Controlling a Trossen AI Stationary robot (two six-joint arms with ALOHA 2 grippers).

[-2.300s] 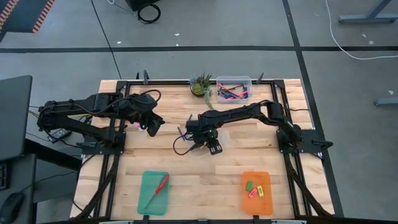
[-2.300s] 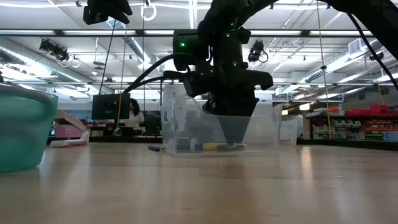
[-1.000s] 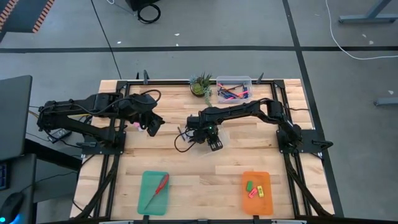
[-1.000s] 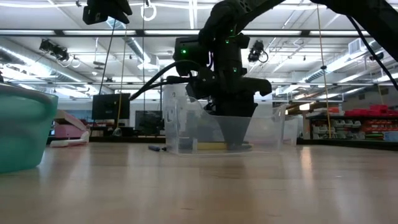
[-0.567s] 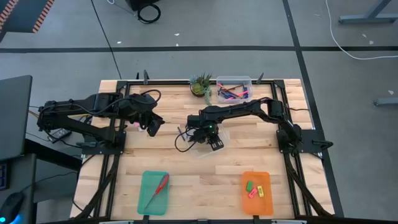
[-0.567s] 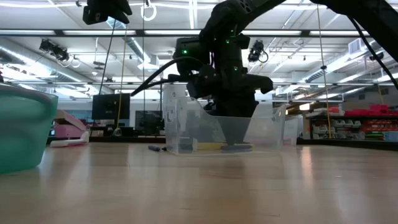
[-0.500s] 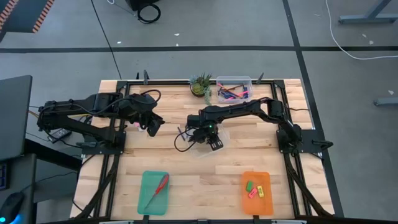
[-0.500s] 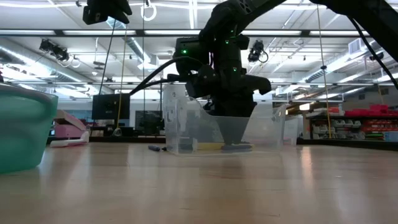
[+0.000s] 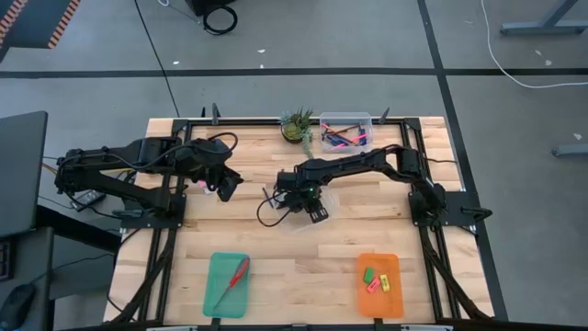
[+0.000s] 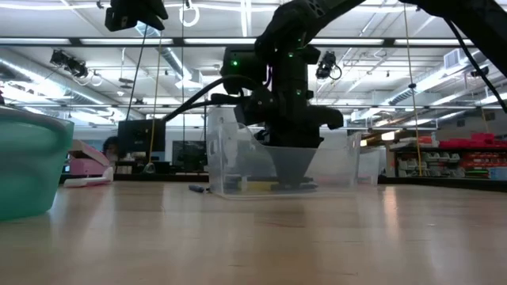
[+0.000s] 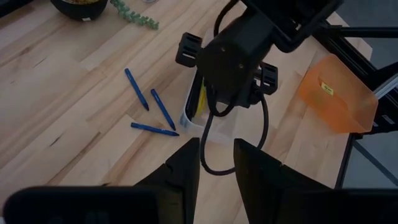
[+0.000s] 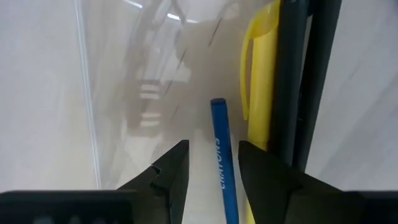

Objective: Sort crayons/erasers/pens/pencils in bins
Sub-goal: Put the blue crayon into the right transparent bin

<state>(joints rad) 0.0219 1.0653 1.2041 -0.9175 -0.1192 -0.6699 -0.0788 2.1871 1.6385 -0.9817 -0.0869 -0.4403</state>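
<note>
My right gripper [image 9: 310,211] reaches down into a clear tub [image 9: 325,222] at the table's middle, also seen in the low view [image 10: 291,186]. In its wrist view [image 12: 214,177] it is open. Its fingers stand on either side of a blue stick [image 12: 221,155] lying on the tub floor. A yellow pencil [image 12: 264,74] and a dark stick [image 12: 298,74] lie beside it. Three more blue sticks [image 11: 163,109] lie on the table left of the tub [image 11: 191,115]. My left gripper [image 9: 225,187] waits open [image 11: 216,165] at the left.
A second clear tub [image 9: 346,131] with coloured sticks and a small plant [image 9: 296,127] stand at the far edge. A teal tray [image 9: 227,283] holds a red screwdriver; an orange tray [image 9: 378,285] holds erasers. Both trays sit at the near edge.
My right gripper has shifted a little toward the table's far edge inside the clear tub and sunk slightly. The tub has stayed in place.
</note>
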